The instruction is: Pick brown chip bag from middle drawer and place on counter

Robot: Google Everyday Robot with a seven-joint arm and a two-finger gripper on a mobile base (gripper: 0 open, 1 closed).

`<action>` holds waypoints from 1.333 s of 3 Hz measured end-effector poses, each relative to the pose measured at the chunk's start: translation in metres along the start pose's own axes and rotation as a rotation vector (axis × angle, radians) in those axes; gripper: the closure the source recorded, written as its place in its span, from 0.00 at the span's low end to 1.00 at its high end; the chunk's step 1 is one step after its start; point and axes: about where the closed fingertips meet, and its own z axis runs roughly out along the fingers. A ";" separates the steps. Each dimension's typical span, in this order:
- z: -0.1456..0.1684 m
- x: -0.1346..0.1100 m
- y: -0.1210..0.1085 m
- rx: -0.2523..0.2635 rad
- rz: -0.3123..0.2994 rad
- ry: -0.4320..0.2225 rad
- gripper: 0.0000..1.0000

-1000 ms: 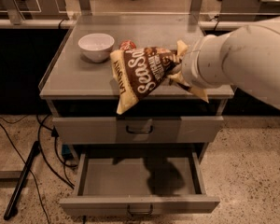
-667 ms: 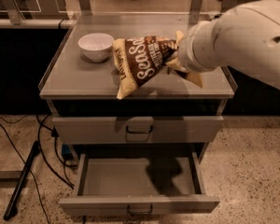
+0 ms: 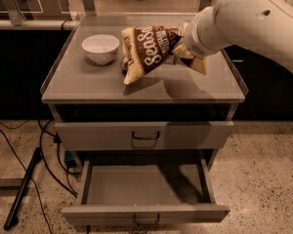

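- Grey counter (image 3: 83,84), white bowl (image 3: 101,48) at ten o'clock.
- At two o'clock, gripper (image 3: 184,48) clamped on tilted brown chip bag (image 3: 149,50).
- At six o'clock, middle drawer (image 3: 146,186) open.

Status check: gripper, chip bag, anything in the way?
Gripper above counter, right side, shut on brown chip bag. Bag tilted, low corner near counter. Nearest: can, right by bag's left edge. Open middle drawer empty.
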 end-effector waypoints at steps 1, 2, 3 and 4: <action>0.010 0.004 -0.009 -0.008 0.030 0.004 1.00; 0.017 0.010 -0.012 -0.016 0.056 0.010 1.00; 0.024 0.016 -0.010 -0.030 0.083 0.011 1.00; 0.031 0.023 -0.004 -0.048 0.108 0.013 1.00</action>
